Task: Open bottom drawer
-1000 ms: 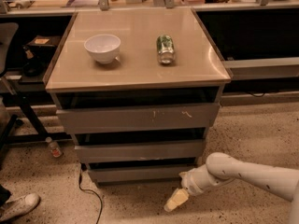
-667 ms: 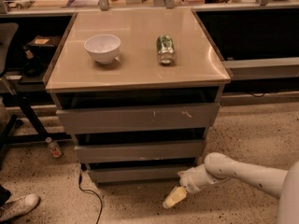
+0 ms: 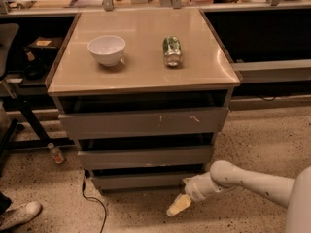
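Observation:
The bottom drawer (image 3: 141,180) is the shortest, narrowest plain grey front at the foot of the cabinet, below a mid-height front (image 3: 145,157) and a tall scratched front (image 3: 144,122). It looks shut, with a dark gap above it. My gripper (image 3: 178,205) reaches in from the right on a white arm. It hangs low over the floor, just in front of and below the drawer's right end, apart from it.
A white bowl (image 3: 106,49) and a green can (image 3: 172,51) lying on its side sit on the beige cabinet top (image 3: 141,74). A black cable (image 3: 95,200) runs on the floor at the left. A small bottle (image 3: 56,153), a shoe (image 3: 19,214) and a chair frame are at the left.
The gripper has shifted slightly left and toward the bottom drawer's right end. The drawers have not moved.

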Motion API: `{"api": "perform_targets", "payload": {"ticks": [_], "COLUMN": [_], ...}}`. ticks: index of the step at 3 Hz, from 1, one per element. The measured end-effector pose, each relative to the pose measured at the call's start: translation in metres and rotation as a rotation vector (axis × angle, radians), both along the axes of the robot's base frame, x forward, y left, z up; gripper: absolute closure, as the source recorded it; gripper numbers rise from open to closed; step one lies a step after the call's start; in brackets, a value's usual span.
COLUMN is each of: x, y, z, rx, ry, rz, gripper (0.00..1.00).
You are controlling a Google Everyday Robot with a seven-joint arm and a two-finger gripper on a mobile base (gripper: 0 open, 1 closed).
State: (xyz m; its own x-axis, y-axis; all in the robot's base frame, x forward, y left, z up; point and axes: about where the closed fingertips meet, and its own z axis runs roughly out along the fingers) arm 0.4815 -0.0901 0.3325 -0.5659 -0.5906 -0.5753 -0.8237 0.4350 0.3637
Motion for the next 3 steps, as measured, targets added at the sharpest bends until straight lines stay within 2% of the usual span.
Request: {"api": "perform_targets", "payload": {"ticks": [1,2,3], "x": [0.023,0.073,0.073], "y": [0.015,0.034,0.037], "z": [-0.016,-0.036,-0.041], "rx": [0.042,0.072,0.083], "ry": [-0.040,-0.103,-0.109], "rz": [-0.017,-0.012,-0.017], "gripper": [0.00,0.00,0.00]}}
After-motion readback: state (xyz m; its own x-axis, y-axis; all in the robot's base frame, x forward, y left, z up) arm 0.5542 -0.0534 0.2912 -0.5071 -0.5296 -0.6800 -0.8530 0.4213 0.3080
